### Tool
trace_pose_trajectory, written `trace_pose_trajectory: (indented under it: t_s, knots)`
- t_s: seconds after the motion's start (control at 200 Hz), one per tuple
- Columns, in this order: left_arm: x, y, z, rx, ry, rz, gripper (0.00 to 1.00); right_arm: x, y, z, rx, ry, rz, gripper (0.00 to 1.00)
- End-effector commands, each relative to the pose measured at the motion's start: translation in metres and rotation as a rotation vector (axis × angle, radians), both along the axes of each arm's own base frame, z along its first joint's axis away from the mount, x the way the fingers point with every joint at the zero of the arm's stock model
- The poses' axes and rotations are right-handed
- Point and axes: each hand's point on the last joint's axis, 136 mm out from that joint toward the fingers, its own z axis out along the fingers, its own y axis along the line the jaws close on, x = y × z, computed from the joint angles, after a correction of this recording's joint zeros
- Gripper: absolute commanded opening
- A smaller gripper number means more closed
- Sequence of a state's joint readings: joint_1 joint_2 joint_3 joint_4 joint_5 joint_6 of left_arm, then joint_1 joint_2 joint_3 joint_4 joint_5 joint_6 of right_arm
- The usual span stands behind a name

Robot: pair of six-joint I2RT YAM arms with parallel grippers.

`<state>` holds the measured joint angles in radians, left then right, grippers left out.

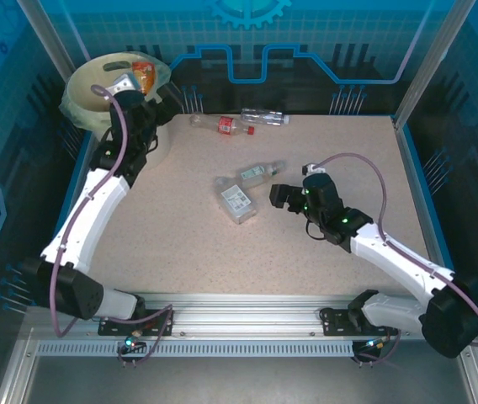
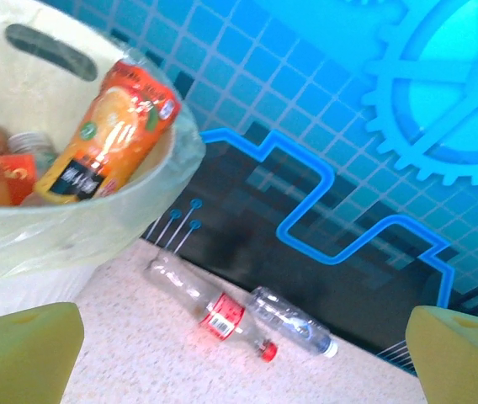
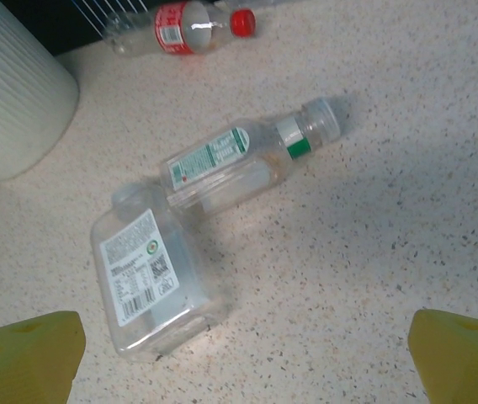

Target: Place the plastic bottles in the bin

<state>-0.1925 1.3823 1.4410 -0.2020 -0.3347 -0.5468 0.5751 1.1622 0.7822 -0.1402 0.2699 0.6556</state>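
4 left on the table [image 1: 180,236], at least 3 in the bin [image 2: 96,227]! Left gripper [image 1: 124,84], jaws wide and empty, hangs over that cream, bag-lined bin, with the orange bottle [image 2: 108,135] leaning just ahead. Right gripper [image 1: 288,199] is spread and empty too. The green-label bottle [image 3: 239,156] and square bottle [image 3: 151,278] lie ahead, the red-label bottle [image 1: 222,124] and clear bottle [image 1: 264,117] beyond.

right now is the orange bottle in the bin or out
In. The orange bottle leans inside the bin, with its lower end sunk below the rim and the bin's wall around it.
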Motion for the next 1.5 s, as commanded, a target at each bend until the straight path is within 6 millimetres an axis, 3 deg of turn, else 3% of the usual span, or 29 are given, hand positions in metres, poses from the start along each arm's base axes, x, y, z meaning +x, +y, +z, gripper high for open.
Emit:
trace_pose_trajectory:
  t_s: [0.0,0.35,0.575,0.62,1.001,1.491]
  knots:
    - [-0.023,0.010,-0.010,0.031,0.032,0.025,0.99,0.000,0.013,-0.012,0.018,0.023,0.034,1.00]
    - [-0.047,0.027,-0.027,0.165,0.093,0.060,0.99,-0.003,0.065,-0.058,-0.117,0.078,0.197,1.00]
    - [-0.044,0.024,-0.036,0.175,0.111,0.034,0.99,-0.010,0.111,-0.074,-0.175,0.061,0.386,1.00]
    - [-0.044,0.024,-0.038,0.175,0.114,0.036,0.99,-0.004,0.121,-0.066,-0.185,0.035,0.400,1.00]
    - [-0.049,0.031,-0.037,0.191,0.100,0.053,0.99,0.009,0.142,-0.091,-0.298,0.020,0.492,1.00]
    - [-0.048,0.032,-0.039,0.180,0.100,0.054,0.99,0.024,0.139,-0.125,-0.393,0.055,0.450,1.00]
